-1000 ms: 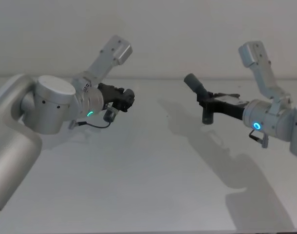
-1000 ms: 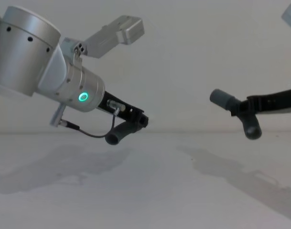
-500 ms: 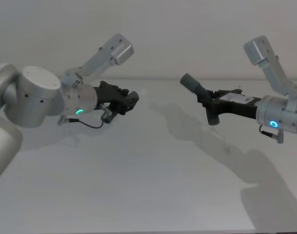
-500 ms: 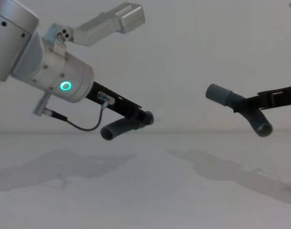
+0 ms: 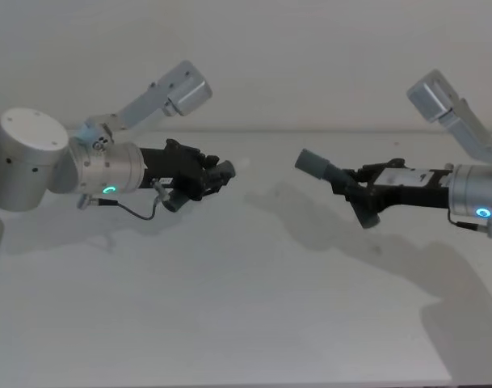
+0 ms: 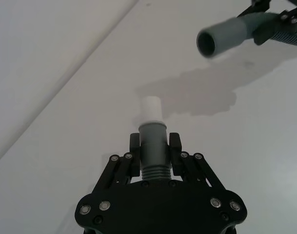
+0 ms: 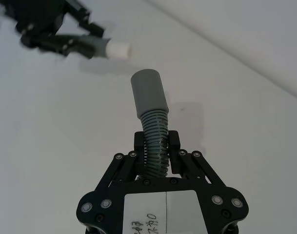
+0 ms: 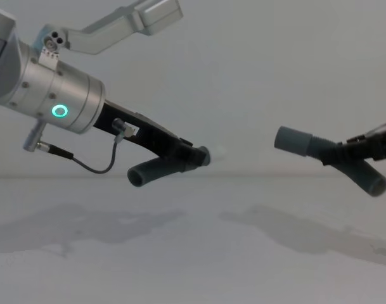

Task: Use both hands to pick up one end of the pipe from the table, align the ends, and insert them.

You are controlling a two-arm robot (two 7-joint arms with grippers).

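Pipe tip (image 6: 150,107) nearer socket (image 6: 214,41), more level

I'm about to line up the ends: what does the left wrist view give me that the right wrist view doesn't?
Left wrist view: straight into the grey socket's open mouth, and the left gripper shut on the white-tipped piece. Right wrist view: the socket from its side, and the right gripper shut on that piece's ribbed section. Both: white tip and socket apart, not yet inserted, above the table.
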